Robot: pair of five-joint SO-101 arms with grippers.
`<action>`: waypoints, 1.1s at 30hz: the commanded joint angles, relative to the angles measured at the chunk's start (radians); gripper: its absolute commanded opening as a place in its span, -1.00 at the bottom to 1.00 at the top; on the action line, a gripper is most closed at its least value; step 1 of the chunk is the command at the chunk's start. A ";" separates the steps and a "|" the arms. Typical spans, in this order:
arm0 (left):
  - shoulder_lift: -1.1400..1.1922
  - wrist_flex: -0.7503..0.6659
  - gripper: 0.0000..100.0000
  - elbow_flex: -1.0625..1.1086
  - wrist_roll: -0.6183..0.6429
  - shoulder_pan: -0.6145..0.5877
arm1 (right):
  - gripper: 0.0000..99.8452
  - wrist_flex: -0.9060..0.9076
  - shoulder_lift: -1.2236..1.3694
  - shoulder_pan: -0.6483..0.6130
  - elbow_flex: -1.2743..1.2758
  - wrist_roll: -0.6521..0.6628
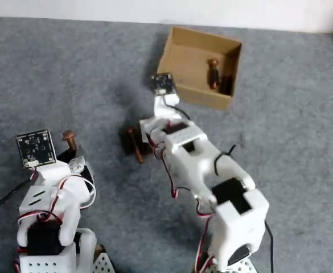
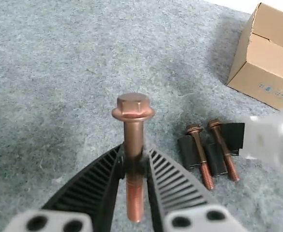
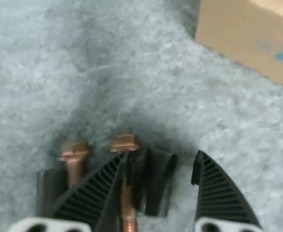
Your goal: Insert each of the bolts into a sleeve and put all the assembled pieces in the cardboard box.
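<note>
My left gripper (image 2: 134,153) is shut on the shank of a copper bolt (image 2: 133,108), held head-up above the grey carpet at the near left (image 1: 69,136). My right gripper (image 3: 161,158) is open and low over the carpet, its fingers (image 3: 95,193) on either side of a black sleeve (image 3: 156,186). A second bolt (image 3: 124,143) lies right beside that sleeve. A third bolt (image 3: 75,157) lies at another black sleeve (image 3: 47,186); I cannot tell whether either bolt is inserted. The cardboard box (image 1: 172,60) stands just beyond, holding one assembled piece (image 1: 213,73).
Grey carpet covers the whole table. The right arm's white body (image 1: 189,153) reaches from the near edge to the middle, over the sleeves. Open carpet lies left of the box and at the far left. A white wall edge runs along the back.
</note>
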 commanded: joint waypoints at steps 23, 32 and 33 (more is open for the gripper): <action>-0.008 -0.026 -0.99 -0.002 -0.008 -0.015 | -0.99 0.308 0.033 0.004 -0.091 -0.092; -0.008 -0.026 -0.99 -0.001 -0.006 -0.015 | -0.99 0.452 -0.041 -0.035 -0.137 -0.034; -0.008 -0.026 -0.99 -0.001 -0.006 -0.013 | -0.99 0.472 -0.087 -0.048 -0.153 -0.006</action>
